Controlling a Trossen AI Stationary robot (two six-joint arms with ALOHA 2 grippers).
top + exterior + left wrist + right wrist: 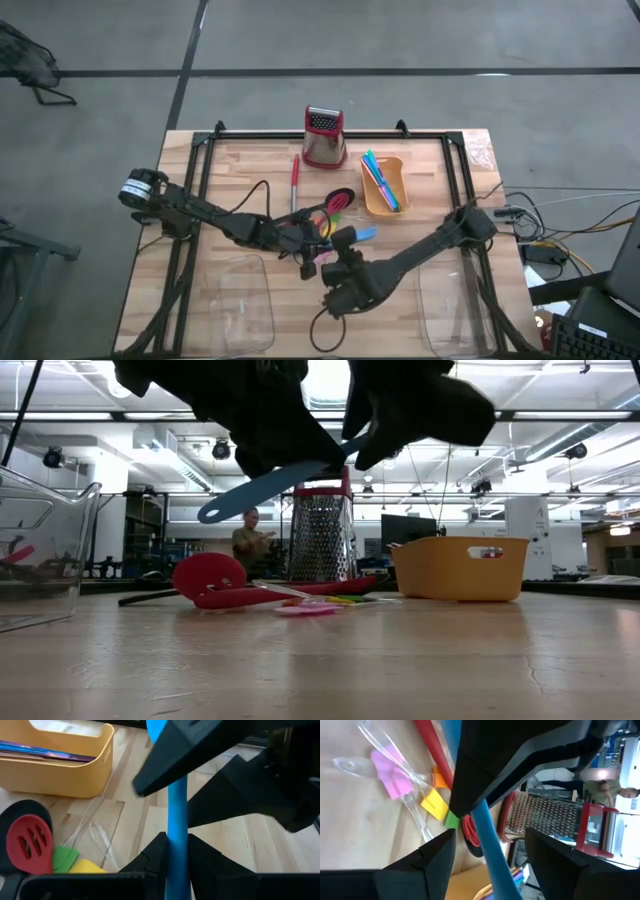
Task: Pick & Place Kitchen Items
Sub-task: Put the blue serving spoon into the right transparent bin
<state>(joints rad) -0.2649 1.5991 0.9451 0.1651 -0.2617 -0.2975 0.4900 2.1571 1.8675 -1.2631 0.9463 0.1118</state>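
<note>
Wooden surface (250, 160), lower centre of the high view: both arms meet over the utensil pile. Step in hand, as I judge it: a handover of the blue spatula (262, 487), which is off the wood, seen in mid-air in the low view. Left gripper (176, 851) has its jaws pinching the handle. Right gripper (487, 851) has jaws spread either side of it, not closed. Next move likely calls for the right to close before the left lets go.

Farther: red slotted spatula (208, 575), yellow bin (385, 185), grater (324, 136).
</note>
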